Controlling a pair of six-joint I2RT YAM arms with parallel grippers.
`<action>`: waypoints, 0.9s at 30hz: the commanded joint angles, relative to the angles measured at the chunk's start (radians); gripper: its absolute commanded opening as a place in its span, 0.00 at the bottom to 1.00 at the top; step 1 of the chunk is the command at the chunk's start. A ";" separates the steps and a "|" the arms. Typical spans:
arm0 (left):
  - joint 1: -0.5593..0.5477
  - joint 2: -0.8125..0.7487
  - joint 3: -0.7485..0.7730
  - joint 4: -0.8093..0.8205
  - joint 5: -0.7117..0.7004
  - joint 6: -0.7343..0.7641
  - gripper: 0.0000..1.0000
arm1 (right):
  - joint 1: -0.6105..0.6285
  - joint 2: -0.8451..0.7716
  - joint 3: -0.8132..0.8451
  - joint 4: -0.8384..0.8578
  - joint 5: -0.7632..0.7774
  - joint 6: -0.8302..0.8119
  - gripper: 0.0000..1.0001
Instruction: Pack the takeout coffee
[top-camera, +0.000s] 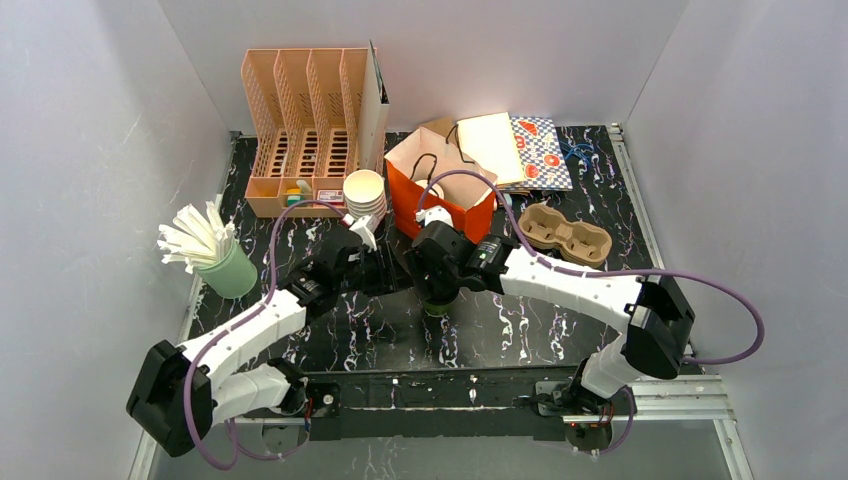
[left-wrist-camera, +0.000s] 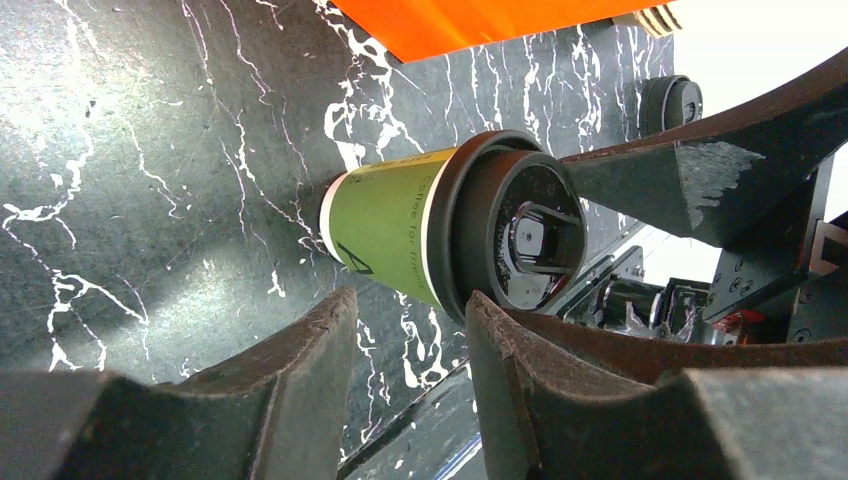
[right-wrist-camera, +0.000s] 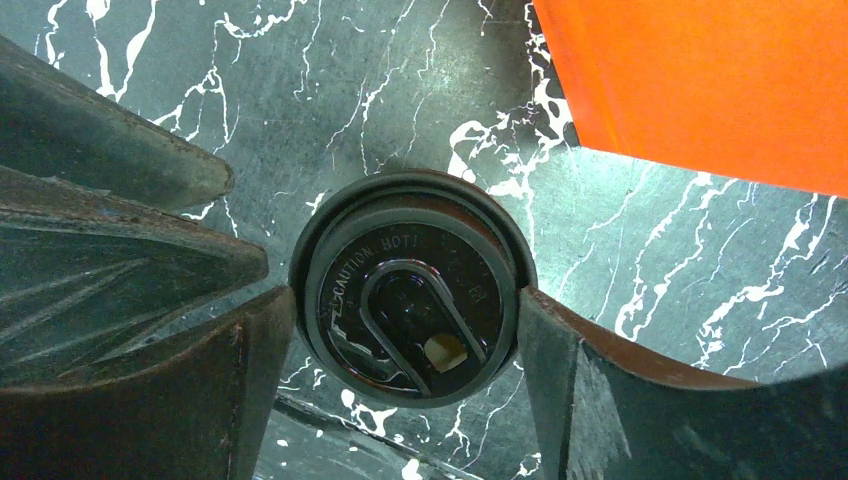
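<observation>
One takeout coffee (left-wrist-camera: 385, 225), a green cup with a black lid (right-wrist-camera: 405, 290), stands upright on the black marble table, just in front of the orange bag. My right gripper (right-wrist-camera: 405, 300) hangs over it from above, open. Its fingers (right-wrist-camera: 255, 380) flank the lid's rim on both sides. In the top view the right gripper (top-camera: 437, 292) covers most of the cup (top-camera: 437, 307). My left gripper (left-wrist-camera: 410, 300) is open just left of the cup, well above the table. Nothing is between its fingers, and one fingertip (left-wrist-camera: 490, 310) sits close under the lid's edge. In the top view the left gripper (top-camera: 380, 268) lies left of the cup.
An open orange paper bag (top-camera: 440, 195) stands right behind the cup. A stack of white lidless cups (top-camera: 364, 195) is to its left and a cardboard cup carrier (top-camera: 565, 235) to its right. A green holder of white sticks (top-camera: 228, 268) stands far left. A peach organizer (top-camera: 305, 130) and flat patterned bags (top-camera: 520, 150) are at the back.
</observation>
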 joint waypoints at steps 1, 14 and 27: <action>-0.003 -0.033 0.033 -0.059 -0.023 0.020 0.43 | 0.006 0.019 0.037 -0.047 -0.016 -0.005 0.86; 0.046 -0.109 0.223 -0.291 -0.139 0.131 0.45 | 0.007 0.074 0.054 -0.099 0.021 -0.026 0.86; 0.089 -0.092 0.316 -0.343 -0.166 0.170 0.47 | 0.010 -0.019 0.132 -0.149 0.079 -0.044 0.70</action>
